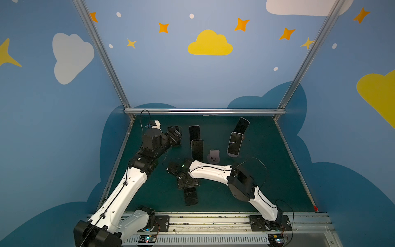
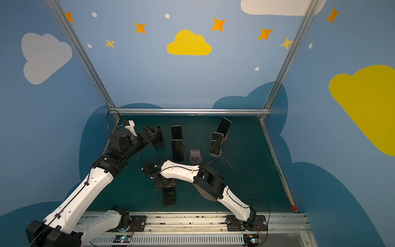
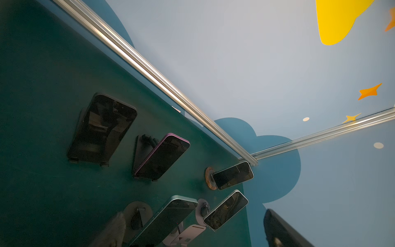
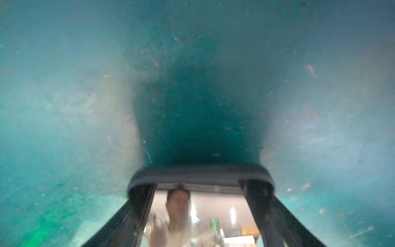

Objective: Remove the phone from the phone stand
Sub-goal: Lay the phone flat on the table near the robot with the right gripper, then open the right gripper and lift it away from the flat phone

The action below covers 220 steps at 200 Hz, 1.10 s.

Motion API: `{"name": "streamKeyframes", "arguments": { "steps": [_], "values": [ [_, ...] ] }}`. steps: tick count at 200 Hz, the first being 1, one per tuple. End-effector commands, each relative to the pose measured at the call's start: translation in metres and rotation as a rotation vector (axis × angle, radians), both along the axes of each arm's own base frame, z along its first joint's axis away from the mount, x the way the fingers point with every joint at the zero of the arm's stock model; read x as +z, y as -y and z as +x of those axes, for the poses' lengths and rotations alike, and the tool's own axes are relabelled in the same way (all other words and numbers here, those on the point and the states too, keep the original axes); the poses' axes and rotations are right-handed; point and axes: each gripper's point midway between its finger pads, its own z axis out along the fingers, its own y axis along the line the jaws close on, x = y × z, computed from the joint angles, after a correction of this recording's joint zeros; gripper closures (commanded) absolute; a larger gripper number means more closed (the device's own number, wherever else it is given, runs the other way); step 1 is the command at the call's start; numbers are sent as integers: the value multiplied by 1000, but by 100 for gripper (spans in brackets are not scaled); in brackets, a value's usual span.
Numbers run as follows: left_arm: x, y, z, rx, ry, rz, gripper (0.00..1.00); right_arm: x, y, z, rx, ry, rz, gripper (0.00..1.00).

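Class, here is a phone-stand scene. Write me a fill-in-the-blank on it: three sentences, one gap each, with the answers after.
1. One phone lies ___ on the table, at the right end effector.
2. The pale stand has no phone on it: it is ___.
3. The left end effector grips nothing and is ___.

Missing words: flat; empty; open.

The green table (image 1: pixel 284 181) bears a flat phone (image 1: pixel 191 197), an empty stand (image 1: pixel 214 157) and several loaded stands (image 3: pixel 208 178).
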Motion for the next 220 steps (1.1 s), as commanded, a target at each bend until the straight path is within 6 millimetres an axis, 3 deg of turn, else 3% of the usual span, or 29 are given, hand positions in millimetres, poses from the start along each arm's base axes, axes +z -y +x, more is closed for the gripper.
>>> {"name": "streamKeyframes", "arguments": {
  "steps": [1,78,121,220],
  "values": [
    [1,0,3,0,8,-9,0,-20,9,14,-77,55,-28,22],
    [1,0,3,0,7,-10,0,-15,28,26,-230,119,-20,22],
    [1,2,3,-10,3,-19,0,-9,27,27,-217,124,-2,19],
    [1,4,3,-18,6,-17,0,37,16,31,-120,188,71,12]
  ]
}}
